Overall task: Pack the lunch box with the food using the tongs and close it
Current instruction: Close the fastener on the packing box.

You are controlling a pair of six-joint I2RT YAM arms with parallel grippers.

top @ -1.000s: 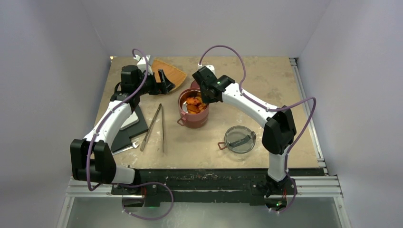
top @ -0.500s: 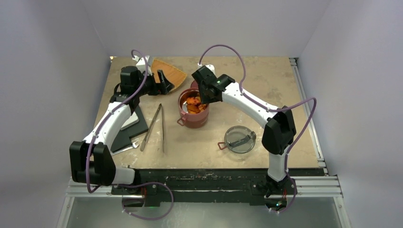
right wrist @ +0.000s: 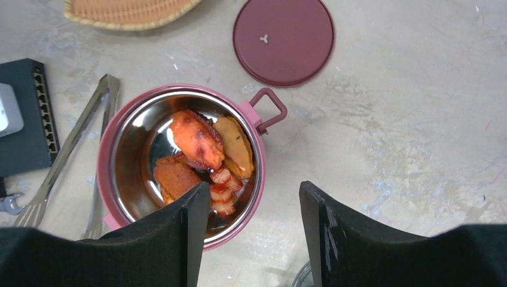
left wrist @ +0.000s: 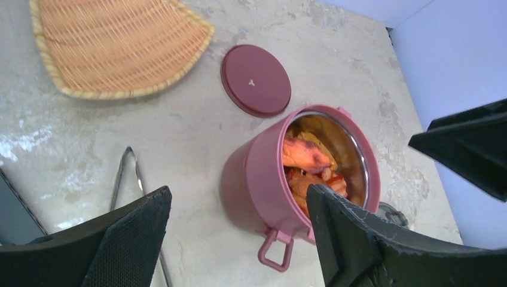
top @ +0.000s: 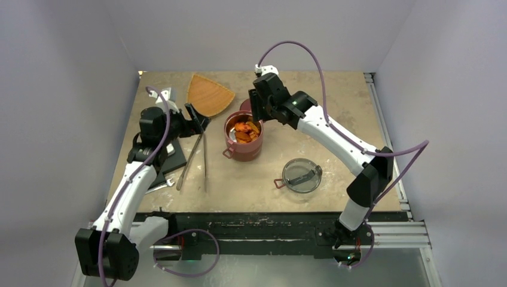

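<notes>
Tabletop [right wrist: 388,149] bears the lunch box [right wrist: 105,156] just beneath the right gripper [right wrist: 251,197], jaws apart.

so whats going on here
Two robot arms are packing the lunch box, which stands open with the food, orange and red pieces, inside. The tongs lie unheld on the table beside it. The right pincer hovers open over the lunch box; the left pincer, open too, is near the tongs. The red lid and clear lid lie on the table, so it is not closed yet.
</notes>
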